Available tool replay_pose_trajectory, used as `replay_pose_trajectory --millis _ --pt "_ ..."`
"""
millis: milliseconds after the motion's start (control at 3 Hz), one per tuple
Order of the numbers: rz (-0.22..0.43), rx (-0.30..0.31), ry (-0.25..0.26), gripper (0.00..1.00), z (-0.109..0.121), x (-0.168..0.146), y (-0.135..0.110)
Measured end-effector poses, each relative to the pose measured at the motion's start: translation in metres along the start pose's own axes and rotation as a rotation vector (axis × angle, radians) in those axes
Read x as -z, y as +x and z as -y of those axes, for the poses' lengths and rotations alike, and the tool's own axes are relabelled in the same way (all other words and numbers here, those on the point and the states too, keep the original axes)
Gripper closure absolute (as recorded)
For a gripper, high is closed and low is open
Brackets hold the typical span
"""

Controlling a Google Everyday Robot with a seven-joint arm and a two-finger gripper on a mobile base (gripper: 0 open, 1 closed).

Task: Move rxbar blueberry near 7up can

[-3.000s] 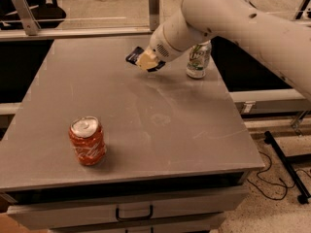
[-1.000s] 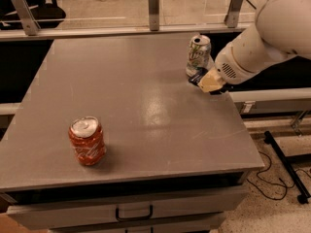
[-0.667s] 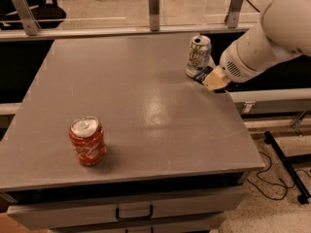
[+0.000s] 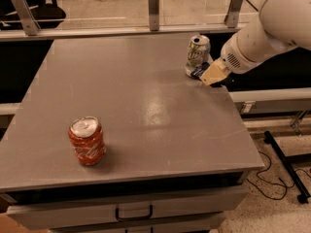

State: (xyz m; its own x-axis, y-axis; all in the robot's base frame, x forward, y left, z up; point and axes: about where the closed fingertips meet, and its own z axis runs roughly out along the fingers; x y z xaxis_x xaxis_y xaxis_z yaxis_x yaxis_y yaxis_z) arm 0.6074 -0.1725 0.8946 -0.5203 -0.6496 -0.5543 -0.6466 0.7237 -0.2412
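The 7up can (image 4: 198, 54), white and silver with green markings, stands upright near the table's far right edge. My gripper (image 4: 210, 74) is just right of the can's base, low over the table top, and is letting go of the rxbar blueberry (image 4: 198, 73). One dark navy end of the bar shows, sticking out of the tan fingers (image 4: 214, 72) toward the can and almost touching its base. The bar's other end shows on the right side of the fingers. The white arm comes in from the upper right.
An orange-red can (image 4: 87, 141) stands upright at the front left of the grey table (image 4: 146, 110). A rail with metal posts (image 4: 153, 1) runs behind the table. The table's right edge is close to the gripper. A drawer handle (image 4: 133, 212) sits below the front edge.
The gripper carried the bar from the table's back middle to the right, beside the 7up can's base. The cans have not moved.
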Motion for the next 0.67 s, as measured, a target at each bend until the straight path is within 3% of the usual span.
replay_pose_trajectory --millis 333,667 --pt "0.006 -0.008 0.016 0.12 0.0094 -0.0023 0.0006" --pt "0.013 -0.015 0.024 0.0 0.0136 -0.0038 0.0012"
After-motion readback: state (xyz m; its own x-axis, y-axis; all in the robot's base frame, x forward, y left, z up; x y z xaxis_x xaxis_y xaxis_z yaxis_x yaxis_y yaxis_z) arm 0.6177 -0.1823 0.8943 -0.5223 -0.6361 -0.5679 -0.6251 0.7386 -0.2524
